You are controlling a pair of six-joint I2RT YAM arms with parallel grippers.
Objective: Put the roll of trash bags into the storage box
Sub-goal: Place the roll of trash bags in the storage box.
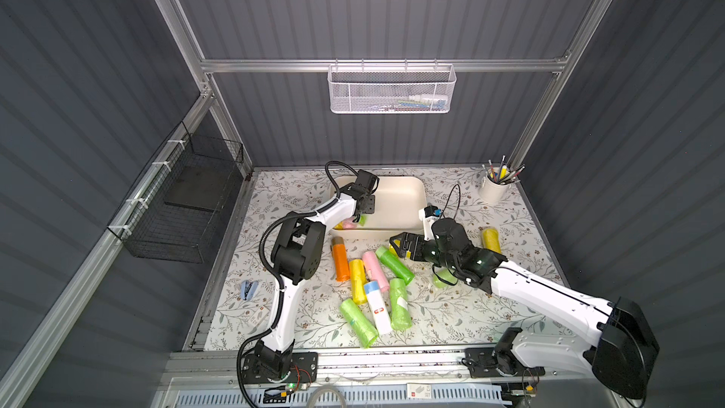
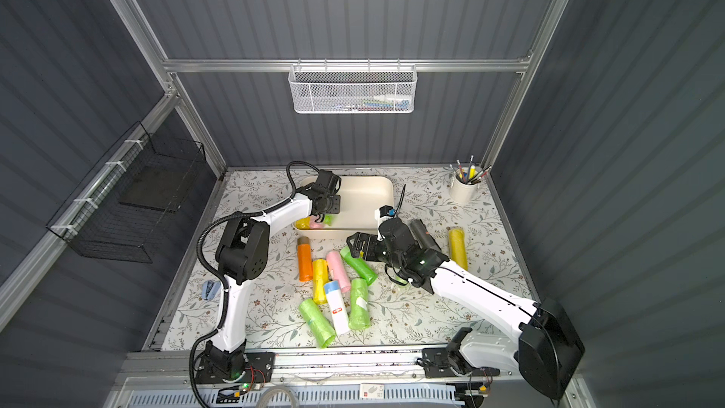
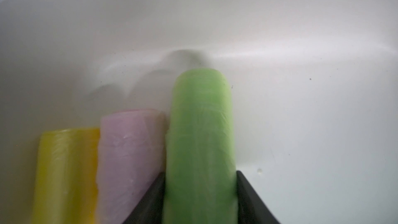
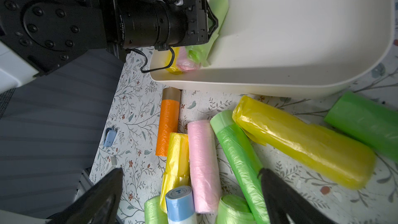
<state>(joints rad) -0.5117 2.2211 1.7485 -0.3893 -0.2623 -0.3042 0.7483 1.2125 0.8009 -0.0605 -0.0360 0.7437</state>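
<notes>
The cream storage box (image 1: 392,230) (image 2: 365,198) stands at the back middle of the table. A green roll of trash bags (image 3: 200,136) (image 4: 216,11) leans inside its left end beside a pink roll (image 3: 129,147) and a yellow roll (image 3: 66,169). My left gripper (image 3: 200,173) (image 1: 363,209) is over that end, its black fingers against both sides of the green roll. My right gripper (image 4: 189,170) (image 1: 398,245) hovers open above the loose rolls in front of the box, holding nothing.
Several loose rolls lie in front of the box: orange (image 1: 340,259), yellow, pink, green, and one yellow roll (image 1: 491,239) further right. A pen cup (image 1: 495,186) stands back right. A white mesh basket (image 1: 390,90) hangs on the rear rail, a black wire basket (image 1: 180,206) on the left wall.
</notes>
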